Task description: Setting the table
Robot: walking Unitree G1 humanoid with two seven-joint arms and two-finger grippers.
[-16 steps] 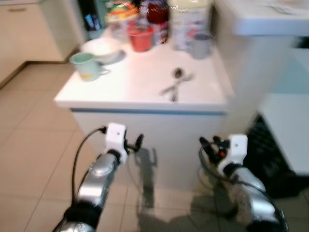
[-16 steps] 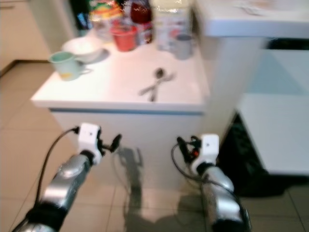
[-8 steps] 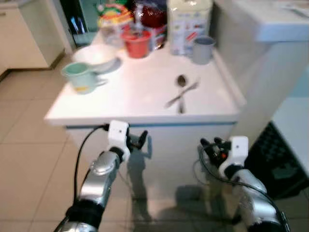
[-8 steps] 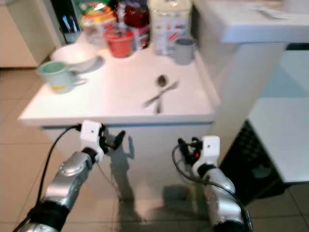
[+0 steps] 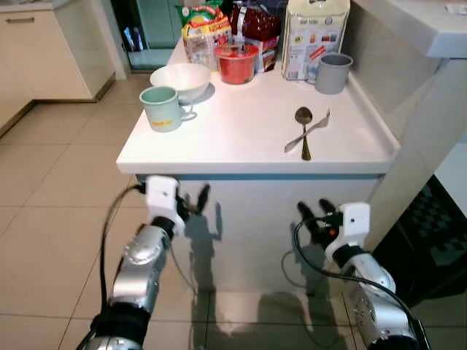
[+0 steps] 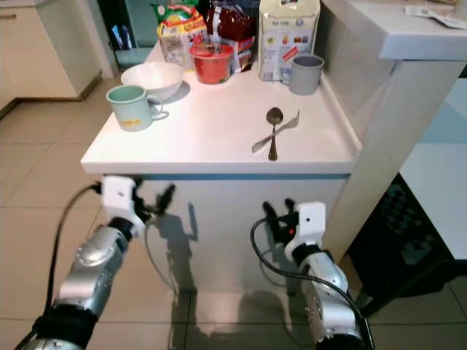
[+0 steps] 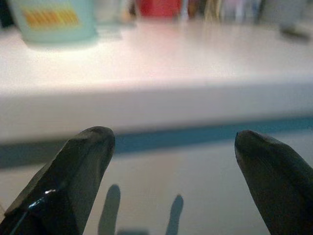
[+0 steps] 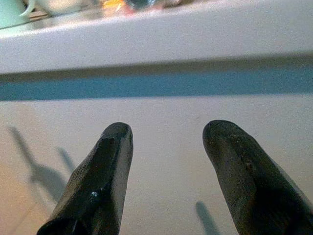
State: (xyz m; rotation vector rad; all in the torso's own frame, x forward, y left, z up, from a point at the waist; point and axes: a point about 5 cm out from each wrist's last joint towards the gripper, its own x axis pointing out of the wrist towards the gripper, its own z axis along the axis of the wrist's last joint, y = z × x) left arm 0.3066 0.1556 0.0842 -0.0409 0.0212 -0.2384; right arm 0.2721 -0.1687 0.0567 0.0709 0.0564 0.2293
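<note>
A white counter (image 5: 241, 109) stands before me. On it lie a spoon (image 5: 303, 127) and a fork (image 5: 315, 128), crossed, near the right front. A green mug (image 5: 162, 108) and a white bowl (image 5: 180, 79) sit at the left, a red cup (image 5: 236, 63) at the back and a grey cup (image 5: 333, 73) at the back right. My left gripper (image 5: 193, 200) is open just below the counter's front edge, under the mug (image 7: 51, 19). My right gripper (image 5: 312, 209) is open too, in front of the white cabinet face below the spoon. Neither holds anything.
Snack bags (image 5: 206, 29) and a carton (image 5: 314, 36) stand along the counter's back. A taller white ledge (image 5: 438, 29) rises at the right, with a dark crate (image 5: 445, 233) on the floor beside it. Beige tiled floor (image 5: 51, 189) lies open to the left.
The camera has moved: the counter now sits further right in the picture and is sharp. Both arms remain held low before the counter front, fingers still apart.
</note>
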